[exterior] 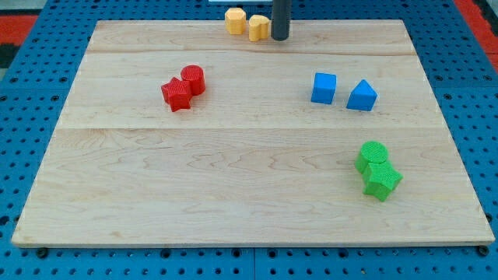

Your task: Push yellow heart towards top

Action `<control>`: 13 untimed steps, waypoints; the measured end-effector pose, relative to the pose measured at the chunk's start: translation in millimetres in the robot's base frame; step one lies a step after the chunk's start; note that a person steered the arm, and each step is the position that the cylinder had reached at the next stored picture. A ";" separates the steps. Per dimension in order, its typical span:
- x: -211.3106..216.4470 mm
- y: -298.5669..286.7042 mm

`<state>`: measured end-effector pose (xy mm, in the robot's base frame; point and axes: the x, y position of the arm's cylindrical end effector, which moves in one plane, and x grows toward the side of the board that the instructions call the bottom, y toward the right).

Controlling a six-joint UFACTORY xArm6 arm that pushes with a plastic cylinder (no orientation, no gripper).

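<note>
Two yellow blocks sit at the board's top edge, just left of the middle. The right one [258, 27] looks like the yellow heart; the left one [235, 19] is a yellow rounded or hexagonal block close beside it. My tip [279, 38] stands right beside the heart's right side, touching or nearly touching it. The rod rises out of the view's top.
A red star-like block [177, 94] and red cylinder [193, 79] touch at the left middle. A blue cube [324, 88] and blue triangular block [362, 96] lie right of centre. A green cylinder [373, 155] and green star-like block [382, 180] sit at the lower right. The wooden board [233, 179] lies on blue pegboard.
</note>
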<state>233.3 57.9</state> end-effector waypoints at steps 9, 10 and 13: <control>71.3 -214.6; 66.4 -249.6; 22.6 -134.8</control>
<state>255.9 -76.9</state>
